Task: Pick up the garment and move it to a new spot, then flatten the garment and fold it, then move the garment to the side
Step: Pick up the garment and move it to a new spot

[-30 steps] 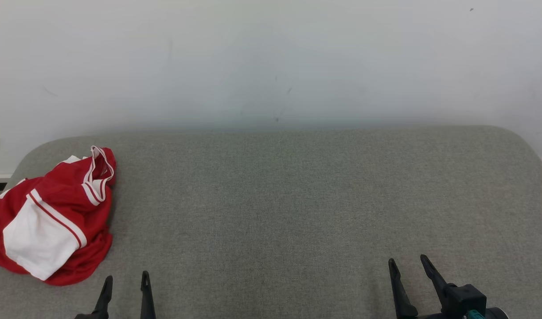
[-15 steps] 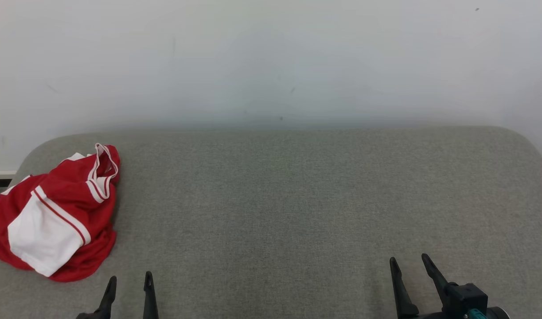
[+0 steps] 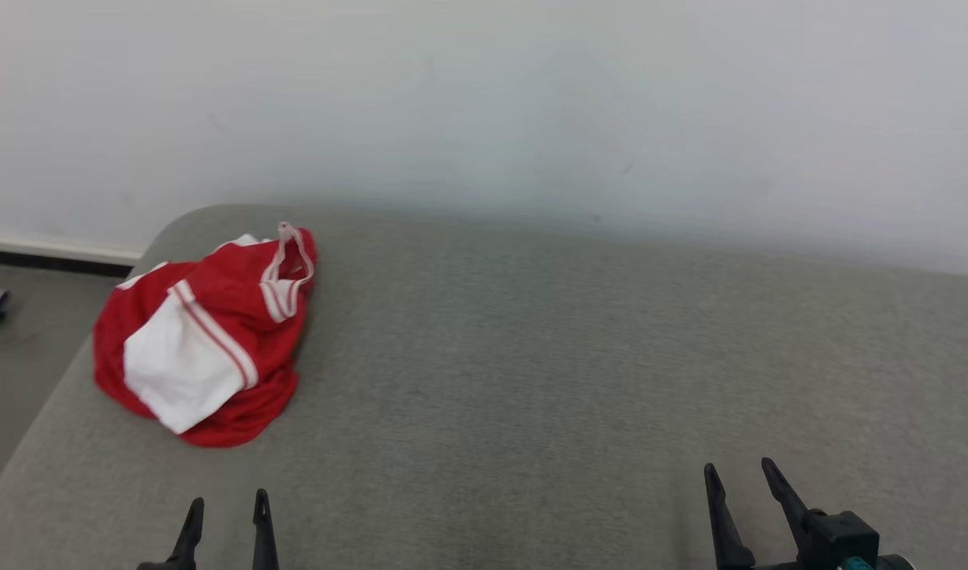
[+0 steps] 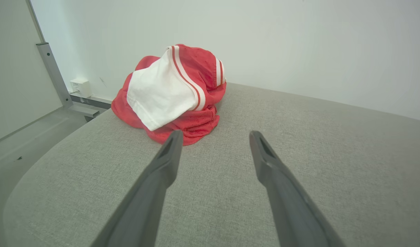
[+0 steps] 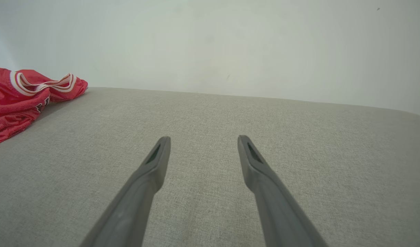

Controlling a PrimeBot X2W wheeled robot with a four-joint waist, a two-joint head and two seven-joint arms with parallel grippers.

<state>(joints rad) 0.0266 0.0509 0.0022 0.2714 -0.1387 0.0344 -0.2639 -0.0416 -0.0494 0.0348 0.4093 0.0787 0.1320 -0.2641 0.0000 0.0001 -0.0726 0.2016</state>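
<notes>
Just ahead of the left gripper (image 3: 228, 497), a little to its left, the garment (image 3: 203, 340) lies crumpled on the grey surface (image 3: 531, 356), well apart from the right gripper (image 3: 738, 464). Both grippers hang empty, jaws spread wide. The pickup looks best done by the left: reach forward, descend onto a raised red fold, and pinch deep enough that the slick mesh does not slip.

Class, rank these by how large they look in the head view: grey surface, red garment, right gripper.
Largest: grey surface.
Then: red garment.
Smallest: right gripper, though the frame edge cuts it off.
</notes>
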